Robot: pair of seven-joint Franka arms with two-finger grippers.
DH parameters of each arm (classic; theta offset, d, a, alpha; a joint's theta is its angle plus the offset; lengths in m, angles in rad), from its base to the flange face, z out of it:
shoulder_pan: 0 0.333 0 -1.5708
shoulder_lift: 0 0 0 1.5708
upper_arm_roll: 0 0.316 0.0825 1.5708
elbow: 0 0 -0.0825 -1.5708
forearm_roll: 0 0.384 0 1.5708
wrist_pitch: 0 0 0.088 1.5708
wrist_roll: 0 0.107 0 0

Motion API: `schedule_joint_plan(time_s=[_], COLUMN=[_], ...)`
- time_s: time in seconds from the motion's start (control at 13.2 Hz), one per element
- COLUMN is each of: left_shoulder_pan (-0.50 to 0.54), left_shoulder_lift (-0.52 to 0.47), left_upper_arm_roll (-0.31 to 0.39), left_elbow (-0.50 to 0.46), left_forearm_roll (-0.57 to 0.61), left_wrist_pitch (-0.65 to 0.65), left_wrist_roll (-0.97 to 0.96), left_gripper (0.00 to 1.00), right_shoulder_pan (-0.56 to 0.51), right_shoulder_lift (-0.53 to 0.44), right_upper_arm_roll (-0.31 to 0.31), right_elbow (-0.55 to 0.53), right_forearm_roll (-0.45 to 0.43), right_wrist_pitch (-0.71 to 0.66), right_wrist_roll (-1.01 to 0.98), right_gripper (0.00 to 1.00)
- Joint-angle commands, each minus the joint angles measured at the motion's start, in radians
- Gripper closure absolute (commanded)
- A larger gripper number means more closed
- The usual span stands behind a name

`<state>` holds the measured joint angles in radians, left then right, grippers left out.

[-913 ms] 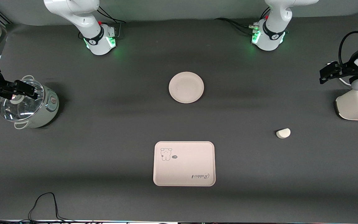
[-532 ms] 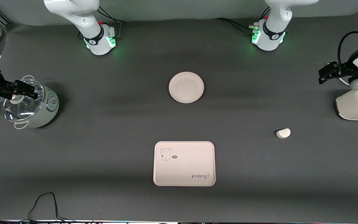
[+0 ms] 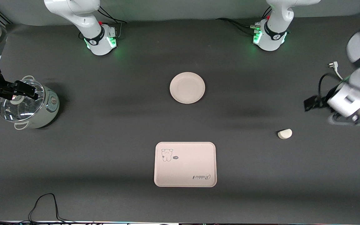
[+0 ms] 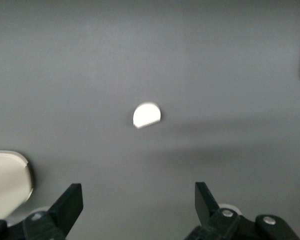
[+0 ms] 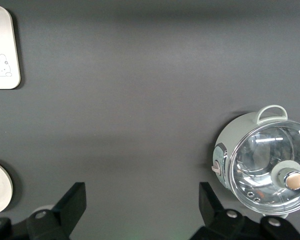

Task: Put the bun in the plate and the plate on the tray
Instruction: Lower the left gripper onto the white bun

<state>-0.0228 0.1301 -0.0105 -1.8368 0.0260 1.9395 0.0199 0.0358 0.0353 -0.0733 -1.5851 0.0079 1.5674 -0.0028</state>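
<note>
Over the table (image 3: 105, 125) near the bun (image 3: 284, 133), your left gripper (image 4: 137, 210) is hanging wide open, bun lying alone toward the left arm's end, plate (image 3: 187, 87) and tray (image 3: 185, 164) sitting apart mid-table, your right gripper (image 5: 142, 212) is waiting wide open over the pot (image 3: 27, 104).

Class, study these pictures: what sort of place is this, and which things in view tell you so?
Most likely a robotics lab bench set up as a pretend kitchen. Two arm bases are fixed to a dark covered table, loose cables trail along its edge, and kitchenware lies out: a plate, a tray, a bun and a glass-lidded cooker.
</note>
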Motion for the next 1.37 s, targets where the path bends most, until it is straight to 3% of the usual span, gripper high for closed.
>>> schedule_joint_plan(time_s=[0.0,0.3,0.46,0.84,1.29], left_shoulder_pan=[-0.016,-0.003,0.007,0.038,0.034], left_shoulder_lift=[0.133,0.316,0.368,0.359,0.333], left_upper_arm_roll=[0.009,0.009,0.015,0.014,0.009], left_elbow=[-0.018,-0.018,-0.025,-0.189,-0.231], left_forearm_roll=[0.006,0.008,0.009,0.009,0.009], left_wrist_pitch=[0.164,0.386,0.432,0.617,0.611], left_wrist_roll=[0.012,0.084,0.155,0.196,0.196], left_gripper=[0.0,0.0,0.0,0.0,0.0], right_shoulder_pan=[0.0,0.0,0.0,0.001,0.001], right_shoulder_lift=[-0.008,-0.012,-0.015,-0.014,-0.012], right_upper_arm_roll=[0.0,0.0,0.0,0.001,0.001], right_elbow=[-0.01,-0.009,-0.009,-0.009,-0.009], right_forearm_roll=[-0.013,-0.013,-0.013,-0.014,-0.014], right_wrist_pitch=[0.01,0.008,0.008,0.006,0.008], right_wrist_roll=[-0.011,-0.011,-0.011,-0.011,-0.009], right_gripper=[0.0,0.0,0.0,0.0,0.0])
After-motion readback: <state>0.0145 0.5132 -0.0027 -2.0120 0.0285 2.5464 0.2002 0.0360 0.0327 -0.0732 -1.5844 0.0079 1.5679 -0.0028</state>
